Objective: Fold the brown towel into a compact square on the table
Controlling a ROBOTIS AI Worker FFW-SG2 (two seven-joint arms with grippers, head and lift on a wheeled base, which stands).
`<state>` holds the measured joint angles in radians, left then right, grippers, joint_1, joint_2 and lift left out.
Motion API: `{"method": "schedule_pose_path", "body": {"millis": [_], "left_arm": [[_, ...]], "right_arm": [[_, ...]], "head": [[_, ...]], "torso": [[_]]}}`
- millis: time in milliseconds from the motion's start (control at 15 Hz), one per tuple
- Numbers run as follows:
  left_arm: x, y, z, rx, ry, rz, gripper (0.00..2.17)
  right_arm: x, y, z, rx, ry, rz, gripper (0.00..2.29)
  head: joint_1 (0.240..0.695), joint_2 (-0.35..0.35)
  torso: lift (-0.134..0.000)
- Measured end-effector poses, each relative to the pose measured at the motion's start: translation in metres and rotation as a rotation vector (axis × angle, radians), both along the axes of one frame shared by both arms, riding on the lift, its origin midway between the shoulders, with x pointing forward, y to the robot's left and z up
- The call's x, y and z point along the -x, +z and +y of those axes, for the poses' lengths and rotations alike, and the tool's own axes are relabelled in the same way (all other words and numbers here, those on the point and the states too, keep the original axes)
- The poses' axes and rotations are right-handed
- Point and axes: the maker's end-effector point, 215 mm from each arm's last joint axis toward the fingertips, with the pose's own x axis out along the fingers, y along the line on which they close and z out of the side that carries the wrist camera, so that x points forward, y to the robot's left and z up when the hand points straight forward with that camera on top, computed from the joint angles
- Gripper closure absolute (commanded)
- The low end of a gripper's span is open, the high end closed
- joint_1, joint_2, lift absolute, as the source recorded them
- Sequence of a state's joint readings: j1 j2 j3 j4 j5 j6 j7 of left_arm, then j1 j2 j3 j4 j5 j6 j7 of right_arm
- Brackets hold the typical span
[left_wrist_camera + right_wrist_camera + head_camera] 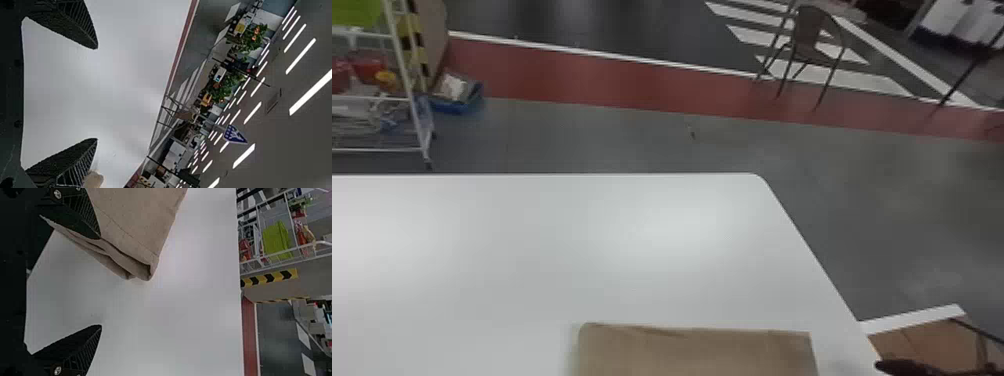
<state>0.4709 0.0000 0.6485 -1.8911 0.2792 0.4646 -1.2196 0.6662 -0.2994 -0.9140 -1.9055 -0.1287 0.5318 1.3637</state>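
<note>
Head view has the brown towel (697,352) lying folded, with a straight far edge, on the white bench (532,225) at the bottom of the picture, near the bench's right side. At the lower right corner a dark tip of the right gripper (902,368) comes in, to the right of the towel and apart from it. Seen from its own wrist, the right gripper (100,282) is released, its two black fingers spread wide and aimed over the bench, with the white rack (270,258) beyond. One finger overlaps the towel's layered edge (whether it presses on the cloth, I cannot tell); the other is over bare bench. The towel's layers end in a rounded, slightly gaping corner just past that first fingertip.

Left wrist view shows the left gripper (96,93) released too, its fingers well apart and nothing between them but a view of the bench. That wrist is held rolled, so the room beyond slants, ceiling lights (301,55) included. Something tan (too little shows to name it) appears beside one finger.
</note>
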Motion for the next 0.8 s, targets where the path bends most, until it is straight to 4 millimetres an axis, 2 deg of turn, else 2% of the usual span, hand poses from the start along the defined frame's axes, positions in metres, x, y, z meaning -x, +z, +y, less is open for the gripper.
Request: {"method": "schedule_pose_path", "body": {"millis": [133,200,333,600,800], "left_arm": [[0.0,-0.002,0.001,0.002,0.003,0.001,0.03],[0.0,-0.003,0.002,0.003,0.005,0.0,0.03],[0.001,-0.003,0.004,0.003,0.008,-0.001,0.03],[0.001,-0.003,0.01,-0.002,0.019,-0.01,0.03],[0.002,-0.003,0.012,-0.002,0.022,-0.011,0.03]], "right_arm": [[0.004,-0.015,0.026,-0.085,-0.018,0.052,0.1],[0.004,-0.018,0.037,-0.109,-0.017,0.062,0.1],[0.003,-0.022,0.055,-0.134,-0.006,0.082,0.11],[0.002,-0.032,0.069,-0.115,0.019,0.124,0.11],[0.001,-0.042,0.075,-0.104,0.026,0.168,0.25]], "head": [[0.695,-0.338],[0.695,-0.293],[0.695,-0.255],[0.695,-0.205],[0.695,-0.189]], "torso": [[-0.122],[-0.122],[-0.122],[-0.122],[-0.122]]}}
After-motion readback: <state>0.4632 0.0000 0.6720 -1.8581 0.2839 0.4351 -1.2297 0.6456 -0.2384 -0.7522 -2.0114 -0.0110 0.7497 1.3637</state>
